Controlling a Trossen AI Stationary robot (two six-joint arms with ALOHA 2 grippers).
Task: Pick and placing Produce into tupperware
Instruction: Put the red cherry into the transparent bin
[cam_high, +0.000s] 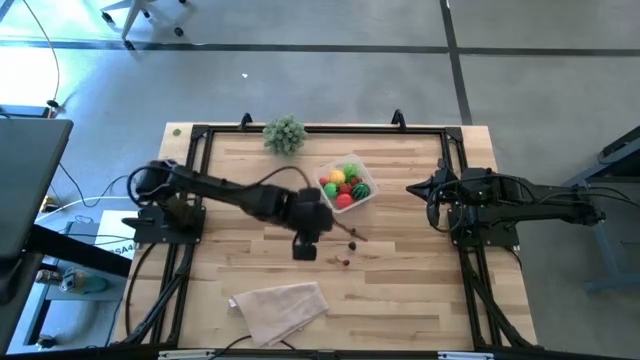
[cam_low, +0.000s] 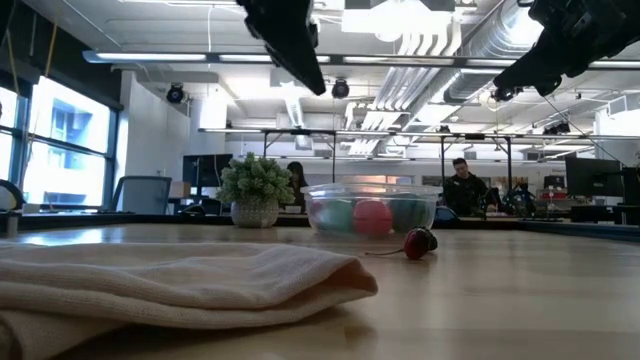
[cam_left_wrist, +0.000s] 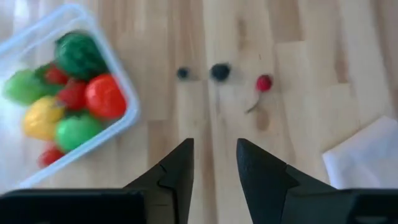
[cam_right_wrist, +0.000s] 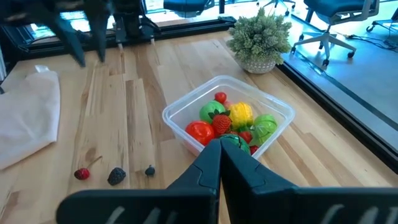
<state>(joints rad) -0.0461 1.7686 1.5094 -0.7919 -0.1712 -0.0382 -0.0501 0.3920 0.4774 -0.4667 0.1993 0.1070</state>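
The clear tupperware (cam_high: 347, 185) stands right of the table's middle, holding red, green and yellow produce (cam_left_wrist: 74, 99). Three small loose pieces lie on the wood near it: a red cherry (cam_left_wrist: 264, 83) and two dark berries (cam_left_wrist: 220, 71). My left gripper (cam_left_wrist: 214, 168) hovers open above the table's middle, beside the tupperware and short of the loose pieces, with nothing between its fingers. It shows at the top of the low view (cam_low: 290, 40). My right gripper (cam_right_wrist: 219, 155) waits shut at the table's right side, pointing toward the tupperware (cam_right_wrist: 230, 121).
A beige cloth (cam_high: 280, 305) lies crumpled near the table's front edge. A bushy green plant ball (cam_high: 285, 133) stands at the far edge. A black frame runs along the table's sides. People sit in the room behind, as the low view shows.
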